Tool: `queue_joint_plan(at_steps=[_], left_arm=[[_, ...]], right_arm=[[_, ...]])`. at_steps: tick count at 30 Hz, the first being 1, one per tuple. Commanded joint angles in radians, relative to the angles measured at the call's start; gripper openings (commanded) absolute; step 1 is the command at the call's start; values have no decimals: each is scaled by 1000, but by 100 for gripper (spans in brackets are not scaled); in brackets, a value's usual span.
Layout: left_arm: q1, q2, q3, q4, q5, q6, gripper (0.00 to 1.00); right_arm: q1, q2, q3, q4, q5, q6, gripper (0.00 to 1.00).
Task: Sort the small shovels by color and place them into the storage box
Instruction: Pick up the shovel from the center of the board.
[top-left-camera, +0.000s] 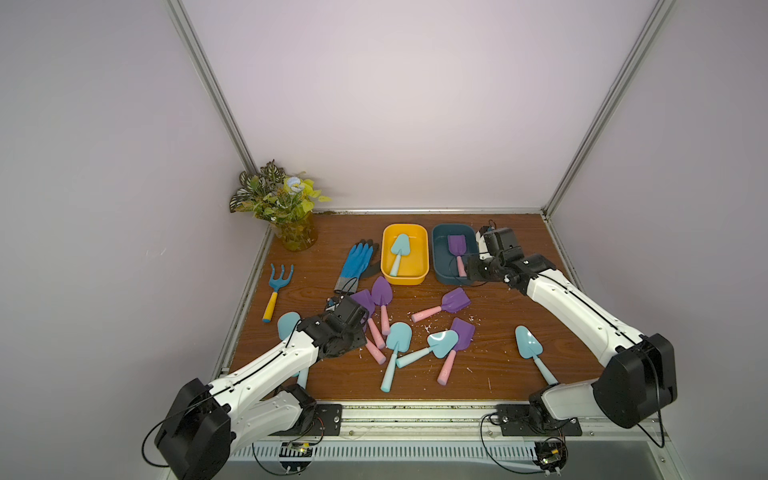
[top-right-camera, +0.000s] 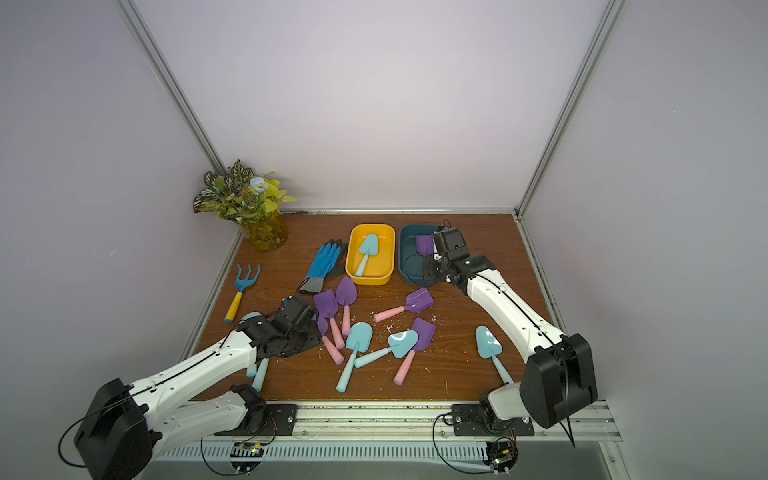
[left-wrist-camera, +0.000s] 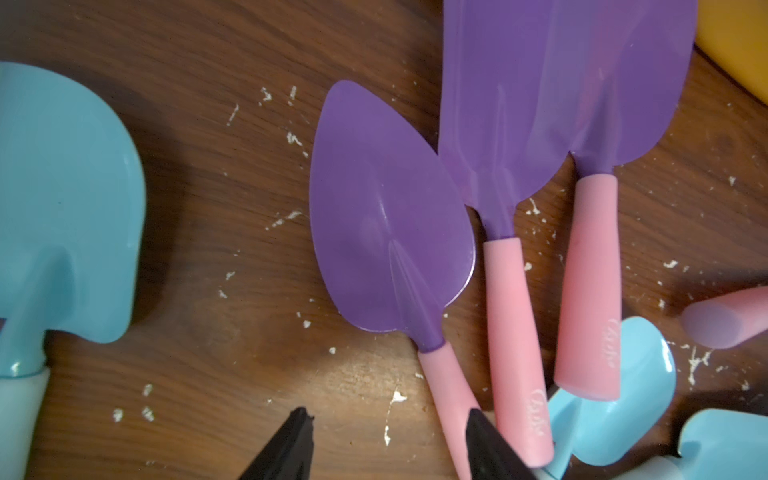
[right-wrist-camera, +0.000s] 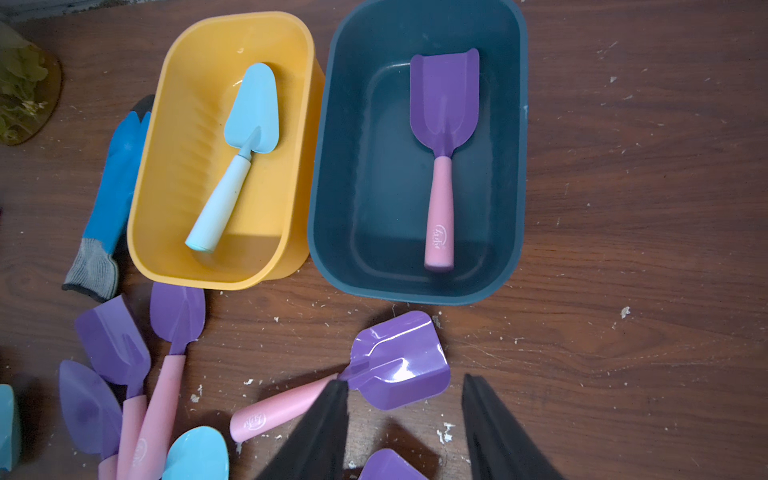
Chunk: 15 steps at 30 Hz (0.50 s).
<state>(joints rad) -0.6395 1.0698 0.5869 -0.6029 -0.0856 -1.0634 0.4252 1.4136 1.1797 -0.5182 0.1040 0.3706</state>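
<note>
Nearest, toward five o'clock on the table (top-left-camera: 490, 365), a lone aqua shovel (top-left-camera: 528, 341) lies flat. At seven o'clock a second aqua shovel (top-left-camera: 288, 324) is half hidden under the left arm. At the centre, aqua shovels (top-left-camera: 398, 336) and purple shovels with pink handles (top-left-camera: 381, 291) lie crossed in a loose pile.

The left gripper (left-wrist-camera: 386, 419) hangs low at the pile's nine o'clock side with its fingers partly apart. The pink handle of a pointed purple shovel (left-wrist-camera: 386, 232) runs beside and partly under one finger; the other is clear of it, and nothing is clamped.

Farther, toward one o'clock, the right gripper (right-wrist-camera: 405, 379) stands parted and empty, clear of the purple scoop (right-wrist-camera: 399, 361) on the wood below.

At twelve o'clock the yellow box (top-left-camera: 405, 281) holds one aqua trowel (top-left-camera: 400, 247). Just beside it, the dark blue box (top-left-camera: 449, 280) holds one purple spade (top-left-camera: 456, 247).

A blue glove (top-left-camera: 357, 262), a rake (top-left-camera: 279, 282) and a plant (top-left-camera: 282, 199) sit from ten to eleven o'clock.
</note>
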Motion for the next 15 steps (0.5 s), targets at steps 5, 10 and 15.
queue_joint_plan(at_steps=[5,10,15], left_arm=[[-15,44,-24,76,33,-34,61],[-19,57,-30,98,37,-41,61],[-30,73,-49,128,44,-54,60]], right_arm=[[6,-15,48,-8,20,-23,51],[6,-19,45,-7,18,-23,51],[6,-25,43,-9,20,-27,51]])
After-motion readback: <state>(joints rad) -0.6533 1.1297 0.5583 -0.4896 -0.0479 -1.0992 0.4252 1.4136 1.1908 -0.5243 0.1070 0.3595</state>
